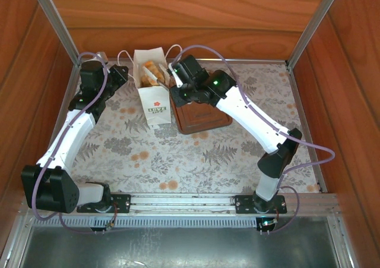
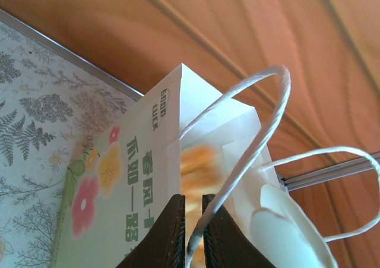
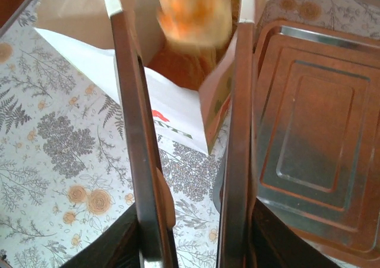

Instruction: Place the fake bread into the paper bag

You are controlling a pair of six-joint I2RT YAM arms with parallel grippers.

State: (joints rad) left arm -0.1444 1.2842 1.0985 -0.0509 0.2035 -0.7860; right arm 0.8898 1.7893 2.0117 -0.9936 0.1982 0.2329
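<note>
Top ext: shows paper bag [image 1: 153,98] upright at far side of tabletop [image 1: 196,161], mouth open, fake bread [image 1: 149,72] piled inside. Puts left gripper [image 1: 126,73] at bag's left rim and right gripper [image 1: 176,76] over right rim. Brown tray [image 1: 202,118] just beside bag, partly under right arm.

Left wrist: shows fingers [image 2: 169,238] nearly together, apparently clenched on bag's cord handle [image 2: 285,84] running down between. Orange blur of bread [image 2: 199,167] inside bag.

Right wrist: shows fingers [image 3: 132,137] apart, grasping tongs. Blurred golden bread [image 3: 193,9] past the tips, at bag mouth; can't tell if touching anything. No pieces on visible part of tray [image 3: 303,119].

Handling, as judgement: expect bread light, stiff, glossy, so prob. slippery. Take across narrow middle, not tapered ends, w/ moderate squeeze. Expect bag thin, floppy, easy to tip or crease. Hold by handle, no tugging. Reckon task near done.
</note>
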